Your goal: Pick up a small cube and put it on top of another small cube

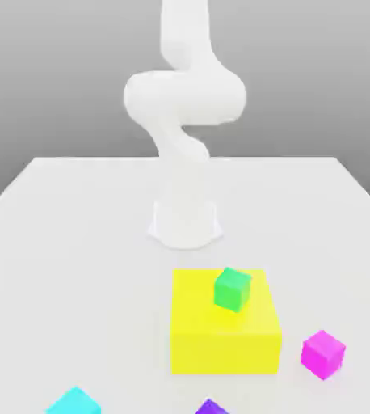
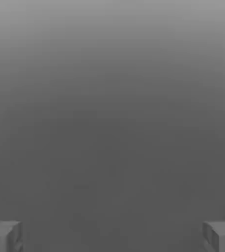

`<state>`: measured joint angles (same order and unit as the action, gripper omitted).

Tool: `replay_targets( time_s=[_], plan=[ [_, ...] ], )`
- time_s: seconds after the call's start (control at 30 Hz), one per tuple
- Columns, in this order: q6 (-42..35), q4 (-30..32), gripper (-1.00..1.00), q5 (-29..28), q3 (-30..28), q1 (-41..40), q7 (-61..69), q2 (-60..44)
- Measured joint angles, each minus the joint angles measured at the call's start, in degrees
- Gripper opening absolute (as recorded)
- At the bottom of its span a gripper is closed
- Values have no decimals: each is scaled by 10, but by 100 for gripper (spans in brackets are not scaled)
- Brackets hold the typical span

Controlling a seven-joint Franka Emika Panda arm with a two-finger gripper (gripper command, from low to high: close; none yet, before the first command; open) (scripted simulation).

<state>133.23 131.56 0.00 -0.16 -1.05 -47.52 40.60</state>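
Cyan cube (image 1: 73, 401) small and plain, green cube (image 1: 233, 289) atop yellow block (image 1: 223, 323), gripper (image 2: 112, 236) spread.

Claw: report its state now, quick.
Claw: open, fingers spread wide apart, holding nothing.

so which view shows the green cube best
The exterior view: the green cube sits in plain sight on top of the yellow block. The hand view gives nothing of it, just the open hand against grey background.
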Motion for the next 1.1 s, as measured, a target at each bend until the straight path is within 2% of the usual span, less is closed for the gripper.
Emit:
replay_targets(
  time_s=[0.57,0.93,1.1],
  plan=[
    [99,-14,0,3,-25,-61,-113,-357],
    [162,-24,0,30,-44,-92,-168,-586],
    [227,-40,0,46,-38,-104,-167,-690]
  ],
)
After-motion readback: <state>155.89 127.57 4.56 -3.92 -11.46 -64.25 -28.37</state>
